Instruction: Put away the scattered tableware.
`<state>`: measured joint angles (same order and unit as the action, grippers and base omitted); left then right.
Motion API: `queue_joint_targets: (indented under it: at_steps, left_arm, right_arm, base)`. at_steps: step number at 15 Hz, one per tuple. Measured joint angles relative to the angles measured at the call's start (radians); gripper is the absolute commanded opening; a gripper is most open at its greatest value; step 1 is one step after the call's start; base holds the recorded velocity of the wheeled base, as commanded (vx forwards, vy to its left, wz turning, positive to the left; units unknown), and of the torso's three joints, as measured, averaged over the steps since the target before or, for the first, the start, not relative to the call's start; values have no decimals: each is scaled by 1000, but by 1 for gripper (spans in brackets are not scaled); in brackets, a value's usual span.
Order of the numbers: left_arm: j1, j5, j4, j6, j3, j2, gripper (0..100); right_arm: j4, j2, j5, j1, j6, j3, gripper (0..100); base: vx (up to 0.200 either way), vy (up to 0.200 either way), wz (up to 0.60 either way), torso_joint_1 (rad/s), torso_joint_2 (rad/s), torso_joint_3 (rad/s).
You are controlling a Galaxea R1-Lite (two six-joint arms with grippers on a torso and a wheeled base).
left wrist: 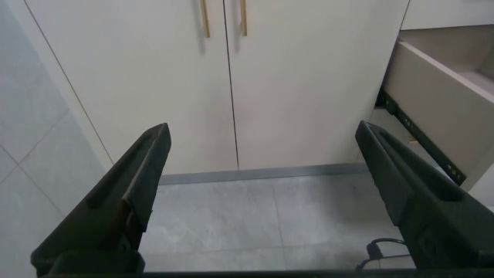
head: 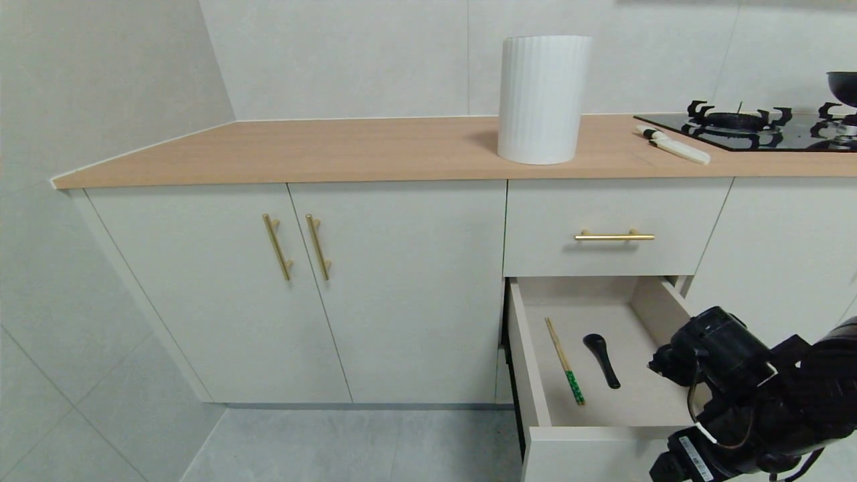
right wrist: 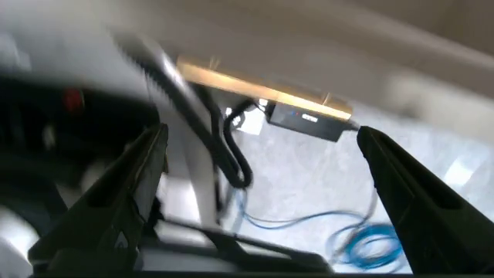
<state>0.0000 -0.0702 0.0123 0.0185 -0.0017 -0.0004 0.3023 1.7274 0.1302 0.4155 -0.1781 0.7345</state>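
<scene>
The lower drawer (head: 527,365) stands pulled out under the counter. Inside it lie a pair of wooden chopsticks with green ends (head: 566,371) and a black spoon (head: 602,360), side by side and apart. A white knife-like utensil (head: 673,144) rests on the wooden counter beside the stove. My right arm (head: 736,385) hangs low by the drawer's front right corner. The right gripper (right wrist: 261,133) is open and empty, with a gold bar handle (right wrist: 262,93) beyond it. The left gripper (left wrist: 261,131) is open and empty, low above the floor, facing the cabinet doors (left wrist: 231,69).
A tall white ribbed container (head: 541,100) stands on the counter (head: 301,150). A black gas stove (head: 756,124) sits at the far right. The upper drawer (head: 612,227) is closed. The open drawer's side (left wrist: 440,85) juts out near the left gripper. Blue cables (right wrist: 363,239) lie on the floor.
</scene>
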Motion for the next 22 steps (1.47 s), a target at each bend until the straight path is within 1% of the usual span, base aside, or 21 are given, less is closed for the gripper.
queue_joint_targets:
  at_steps: [4,8,15,17,20,22]
  left_arm:
    - [0,0,0,0,0,0,100]
    - [0,0,0,0,0,0,100]
    - [0,0,0,0,0,0,100]
    - [0,0,0,0,0,0,100]
    - [0,0,0,0,0,0,100]
    - [0,0,0,0,0,0,100]
  right_arm:
    - [0,45,5,-14,-51,45,100]
    - [-80,72,33,-46,-52,61,100]
    - [-163,109,46,-53,-51,96,100]
    - [-200,126,47,-55,-50,122,100]
    - [-203,163,49,-55,-49,170,100]
    - [-205,198,82,-55,-50,210,100]
  base:
    - [0,0,0,0,0,0]
    - [0,0,0,0,0,0]
    - [0,0,0,0,0,0]
    - [0,0,0,0,0,0]
    - [0,0,0,0,0,0]
    - [0,0,0,0,0,0]
